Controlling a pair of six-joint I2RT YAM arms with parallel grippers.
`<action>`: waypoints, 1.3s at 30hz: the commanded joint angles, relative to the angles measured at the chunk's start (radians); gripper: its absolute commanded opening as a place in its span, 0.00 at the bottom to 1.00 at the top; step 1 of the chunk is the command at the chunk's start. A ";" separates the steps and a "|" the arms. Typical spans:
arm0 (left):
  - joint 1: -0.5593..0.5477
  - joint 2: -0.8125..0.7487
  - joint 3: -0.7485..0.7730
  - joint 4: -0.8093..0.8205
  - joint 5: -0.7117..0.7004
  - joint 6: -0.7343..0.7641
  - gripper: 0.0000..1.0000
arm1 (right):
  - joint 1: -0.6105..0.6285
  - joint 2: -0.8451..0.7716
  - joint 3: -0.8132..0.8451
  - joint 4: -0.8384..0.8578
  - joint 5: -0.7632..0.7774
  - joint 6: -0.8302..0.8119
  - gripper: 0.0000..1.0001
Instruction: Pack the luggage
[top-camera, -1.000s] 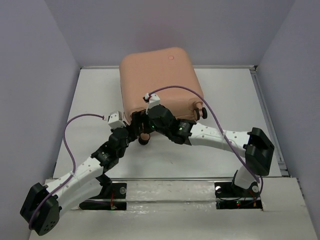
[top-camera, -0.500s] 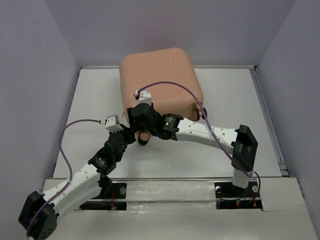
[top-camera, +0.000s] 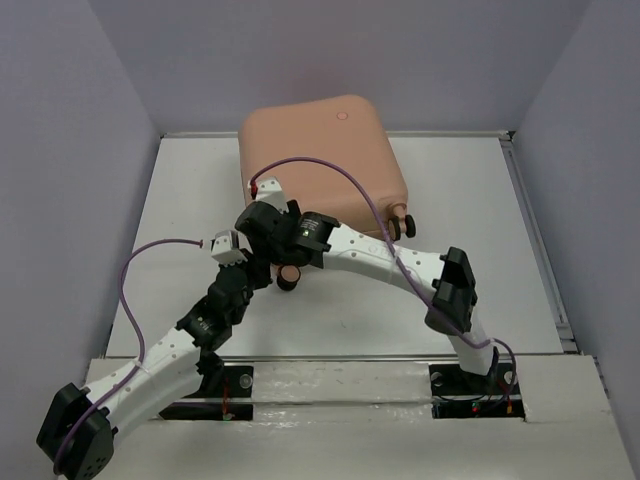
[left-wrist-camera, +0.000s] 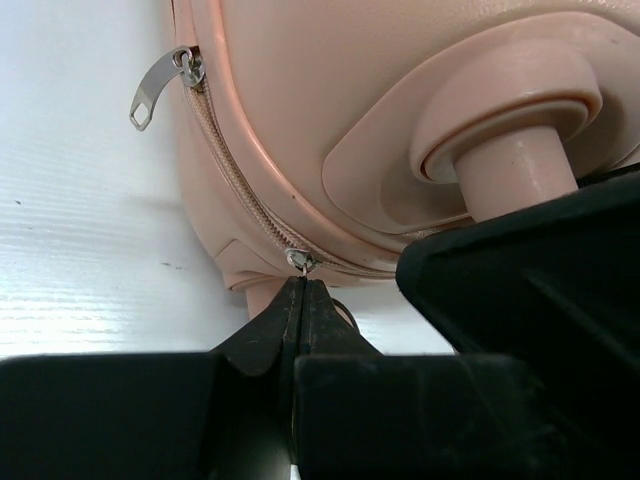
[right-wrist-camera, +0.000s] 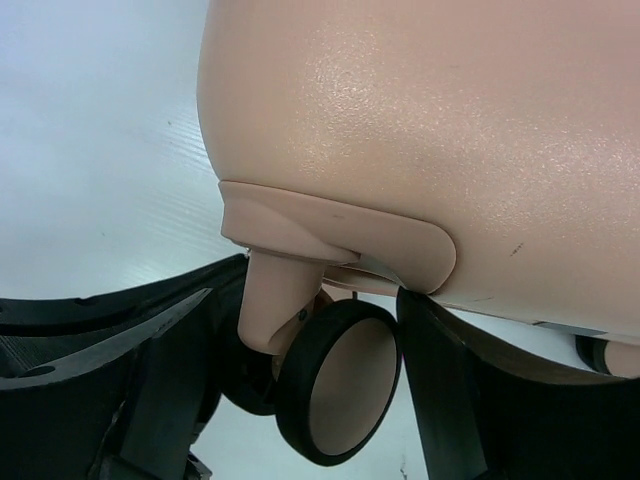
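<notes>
Pinching shut, the left jaws are closed on a zipper pull (left-wrist-camera: 298, 262) at the near-left corner of the luggage (top-camera: 320, 160). The tips meet with no gap, and the tab is hidden between them. The zipper track (left-wrist-camera: 235, 170) runs from there along the shell seam to a second pull (left-wrist-camera: 160, 85), silver, sticking out free from the side. Just beside it, a pink caster stem (left-wrist-camera: 510, 150) comes out of its moulded socket, its lower end behind a black part.

The right jaws stand apart at the same corner. One finger (right-wrist-camera: 170, 380) and the other finger (right-wrist-camera: 440, 400) are on either side of a caster wheel (right-wrist-camera: 340, 390) with a black tyre and pink hub. The wheel sits between them, but it cannot be told whether the pads press on it.

Both arms meet at that corner in the top view. The left arm (top-camera: 170, 345) reaches up from the near-left, and the right arm (top-camera: 390, 265) stretches across from the near-right. A purple cable (top-camera: 340, 180) loops over the shell.

The luggage is salmon pink, closed and lying flat at the far middle of the white bench (top-camera: 470, 200). Its far side is at the far edge, it is turned slightly, and its wheel end faces the arms. Another caster (top-camera: 402, 222) pokes out at its near-right corner.
</notes>
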 joint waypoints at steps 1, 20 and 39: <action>-0.009 -0.029 -0.014 0.064 0.010 0.008 0.06 | -0.035 0.094 0.135 -0.218 0.120 -0.125 0.79; 0.062 0.043 0.043 -0.020 -0.010 0.028 0.06 | -0.080 -0.162 -0.258 -0.216 0.055 -0.189 0.07; 0.232 0.117 0.129 0.100 0.147 0.033 0.06 | -0.080 -0.507 -0.674 -0.135 -0.066 -0.158 0.07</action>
